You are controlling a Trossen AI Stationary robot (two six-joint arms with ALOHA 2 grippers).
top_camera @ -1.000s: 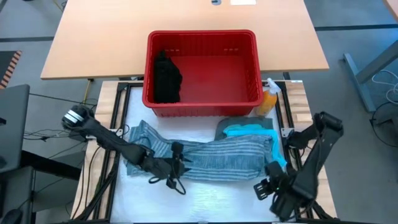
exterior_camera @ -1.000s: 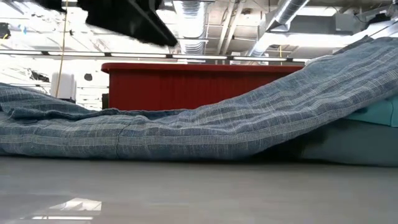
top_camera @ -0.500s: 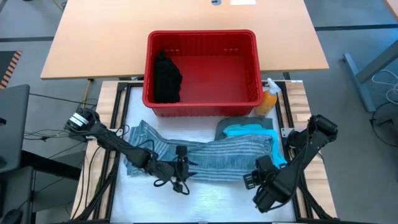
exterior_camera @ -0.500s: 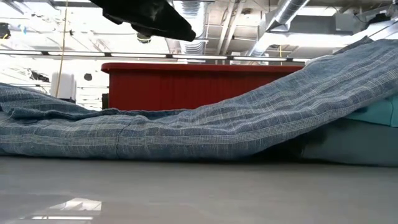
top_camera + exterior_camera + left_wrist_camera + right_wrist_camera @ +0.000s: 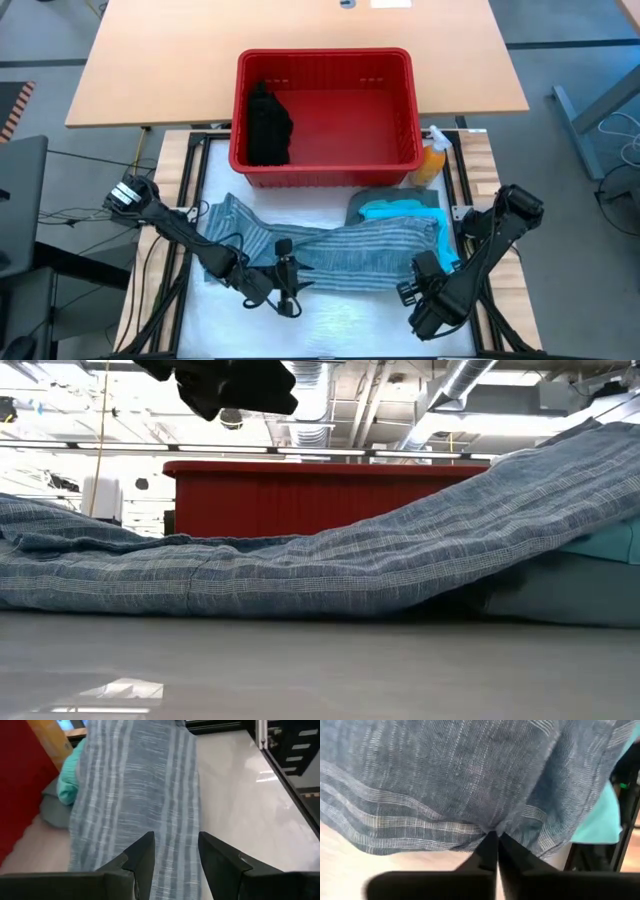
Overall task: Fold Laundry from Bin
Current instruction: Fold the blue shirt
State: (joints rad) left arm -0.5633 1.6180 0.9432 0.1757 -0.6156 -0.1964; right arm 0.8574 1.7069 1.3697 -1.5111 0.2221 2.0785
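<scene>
Striped blue-grey cloth (image 5: 330, 252), thin and woven, lies rumpled across the smooth worktop (image 5: 340, 325); right fingers (image 5: 492, 851) pinch its hem, left fingers (image 5: 145, 856) hover apart.

Both arms are dark, near-black, built of slim links joined by thicker rounded joints. The left arm (image 5: 190, 235) carries a pale silvery, cylinder-shaped joint at its far end from the claw, and thin black cables loop loosely just beside its wrist. The right arm (image 5: 480, 255) is chunkier, with blocky housings behind its claw and a rounded elbow further back. The left gripper (image 5: 175, 852) has two matte black, wedge-shaped fingers (image 5: 142, 855) with angled faces. The right gripper (image 5: 492, 845) ends in narrow black tapering tips.
</scene>
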